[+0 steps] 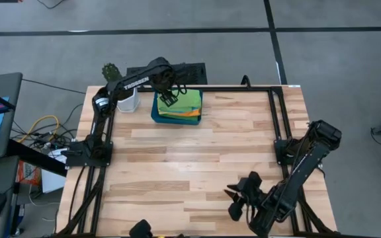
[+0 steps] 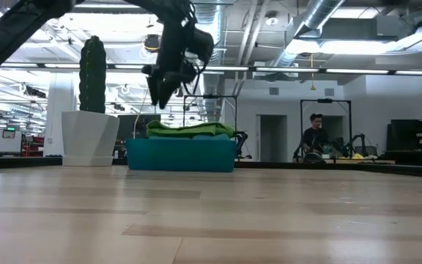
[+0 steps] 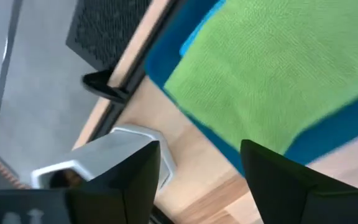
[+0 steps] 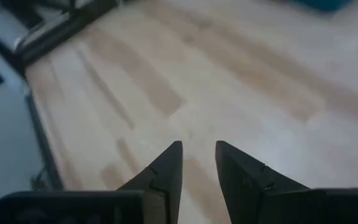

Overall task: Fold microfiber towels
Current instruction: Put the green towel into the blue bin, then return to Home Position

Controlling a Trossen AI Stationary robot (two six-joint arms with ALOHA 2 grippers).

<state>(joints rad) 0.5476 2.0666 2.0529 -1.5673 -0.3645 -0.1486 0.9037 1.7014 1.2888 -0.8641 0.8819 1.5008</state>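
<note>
Left gripper [image 1: 169, 99] wide, empty, above towels [image 1: 179, 104] in tray [image 1: 156, 114] (right gripper [image 4: 197, 163] narrow, empty, moving). Risk: descent pinches several layers.

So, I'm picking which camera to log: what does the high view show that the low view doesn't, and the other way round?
Only the high view shows the right hand, empty at the table's near edge, and the orange and yellow towel edges under the green towel. Only the low view shows a person in the room behind. Both show the left hand above the towels in the teal tray, and the white pot.
</note>
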